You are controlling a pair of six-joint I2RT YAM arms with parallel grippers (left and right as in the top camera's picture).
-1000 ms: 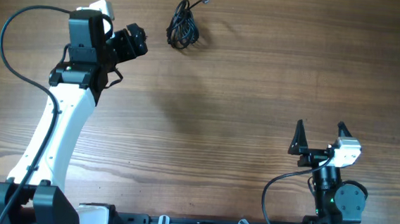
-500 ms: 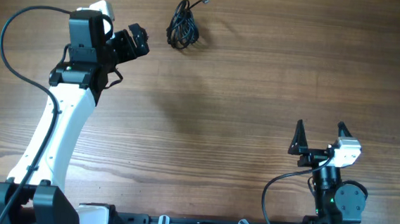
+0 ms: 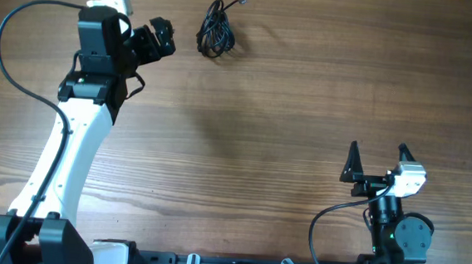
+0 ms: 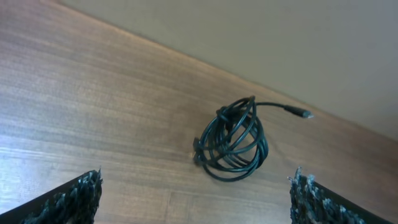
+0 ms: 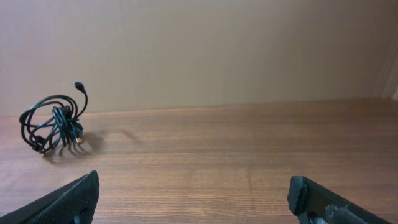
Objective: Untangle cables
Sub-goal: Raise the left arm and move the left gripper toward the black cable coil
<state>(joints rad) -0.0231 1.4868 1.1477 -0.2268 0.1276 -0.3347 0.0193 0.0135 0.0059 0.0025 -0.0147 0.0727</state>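
Jaws spread wide and empty, the left gripper [image 3: 164,37] faces the knotted cables [image 3: 217,31] lying just ahead of its fingertips, apparently lined up to grasp them; the right gripper [image 3: 378,152] sits open, well apart.

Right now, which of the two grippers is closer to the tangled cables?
The left gripper, open and pointed at the cables bundled near the far edge of the table. The right gripper, also open, sits by its base on the opposite side.

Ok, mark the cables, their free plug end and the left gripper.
cables [image 3: 216,37], overhead view, middle of the bunched coil.
plug end [image 4: 304,114], left wrist view, tip of the loose tail.
left gripper [image 3: 166,39], overhead view, between its open fingertips.
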